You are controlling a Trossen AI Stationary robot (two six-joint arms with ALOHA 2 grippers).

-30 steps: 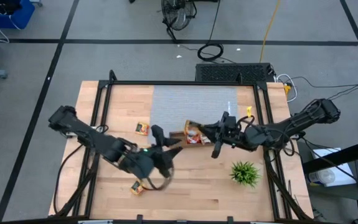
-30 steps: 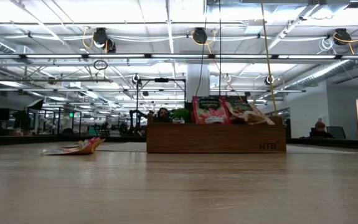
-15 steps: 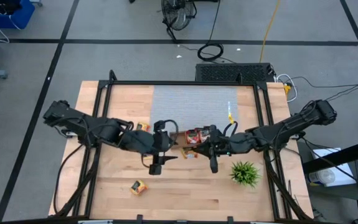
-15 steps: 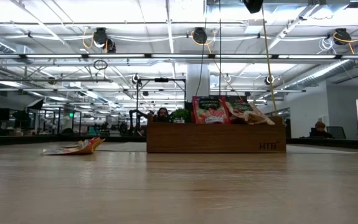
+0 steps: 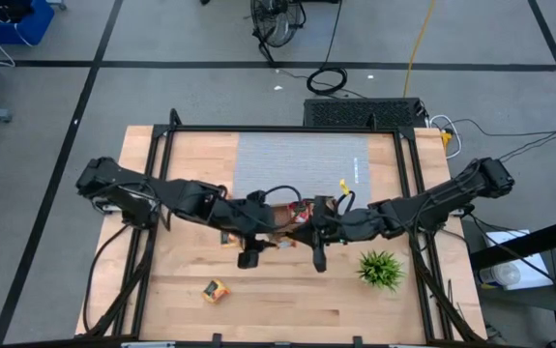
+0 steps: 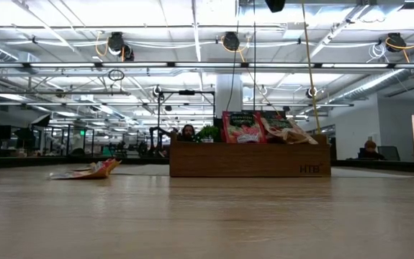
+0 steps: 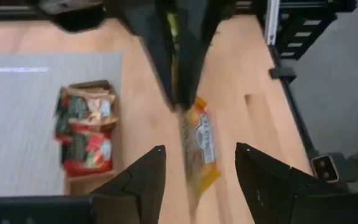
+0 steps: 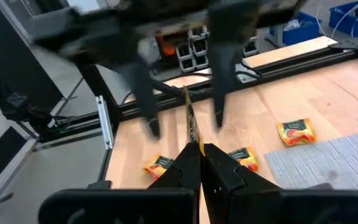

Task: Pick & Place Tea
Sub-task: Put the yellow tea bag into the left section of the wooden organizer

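Observation:
My right gripper (image 8: pixel 195 147) is shut on an orange-yellow tea sachet (image 7: pixel 202 146), held in the air just near of the brown wooden tray (image 5: pixel 295 215). My left gripper (image 7: pixel 197 180) faces it, open, with its fingers (image 8: pixel 149 112) standing on either side of the sachet without touching it. Both meet above the table's middle (image 5: pixel 282 242). The tray holds red and pale sachets (image 7: pixel 85 134), some standing upright (image 6: pixel 241 126). More sachets lie flat on the wood: one near the left-near corner (image 5: pixel 216 289) and others (image 8: pixel 296 132) (image 8: pixel 241 157). My right gripper pinches the orange-yellow sachet between its two fingers at one end (image 8: pixel 191 135). The sachet sticks out edge-on past the fingertips. It is lifted clear of the table, and its free end (image 7: pixel 198 177) reaches in between the left gripper's open fingers.
A grey mat (image 5: pixel 302 164) covers the far middle of the table. A spiky green plant (image 5: pixel 381 268) stands near of the right arm. Black frame rails (image 5: pixel 157 174) run along the left and right sides. Bare wood lies along the near edge (image 5: pixel 297 309).
My left gripper has turned above the table's middle and come down. My right gripper has moved from the tray toward the near-left, meeting the left one. The sachets on the table and the tray have stayed put.

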